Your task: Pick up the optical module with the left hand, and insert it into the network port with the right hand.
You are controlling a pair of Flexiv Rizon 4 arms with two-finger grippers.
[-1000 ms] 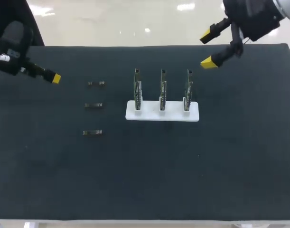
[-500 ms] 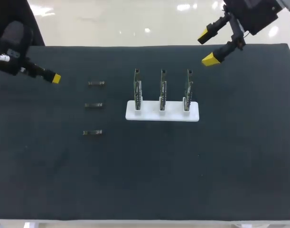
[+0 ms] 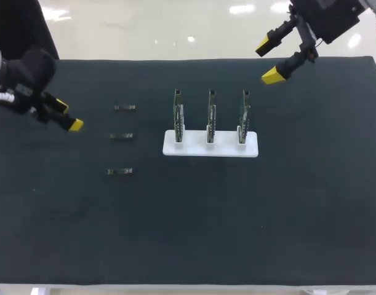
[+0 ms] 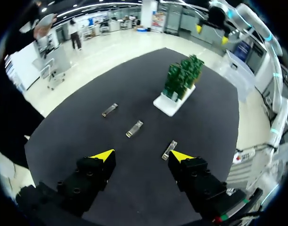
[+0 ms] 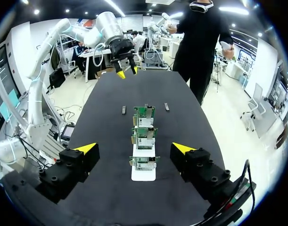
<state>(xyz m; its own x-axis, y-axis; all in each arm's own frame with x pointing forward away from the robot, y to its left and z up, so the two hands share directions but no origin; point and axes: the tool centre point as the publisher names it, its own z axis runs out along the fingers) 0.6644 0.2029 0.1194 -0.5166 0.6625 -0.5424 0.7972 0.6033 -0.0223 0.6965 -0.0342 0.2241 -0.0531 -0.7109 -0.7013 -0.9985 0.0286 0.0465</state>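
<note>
Three small dark optical modules lie in a column on the black mat: the far one (image 3: 124,107), the middle one (image 3: 121,136) and the near one (image 3: 120,171). Right of them, a white stand (image 3: 210,149) holds three upright green boards with network ports (image 3: 211,114). My left gripper (image 3: 69,115) hovers open left of the modules, holding nothing. In the left wrist view the gripper (image 4: 142,155) has the nearest module (image 4: 169,149) just ahead of one finger, the others (image 4: 134,128) (image 4: 110,109) farther off. My right gripper (image 3: 268,61) is open and empty, high behind the stand's right end; its view (image 5: 135,148) looks along the boards (image 5: 144,134).
The black mat (image 3: 237,215) covers the whole table. The stand (image 4: 168,104) and its boards stand well beyond the modules in the left wrist view. Two modules (image 5: 123,109) (image 5: 166,107) show past the boards in the right wrist view, with my left gripper (image 5: 125,71) beyond them.
My left gripper has dropped toward the table's front and edged slightly right, nearer the modules. The right gripper turned a little, then held still. Modules and stand are unmoved.
</note>
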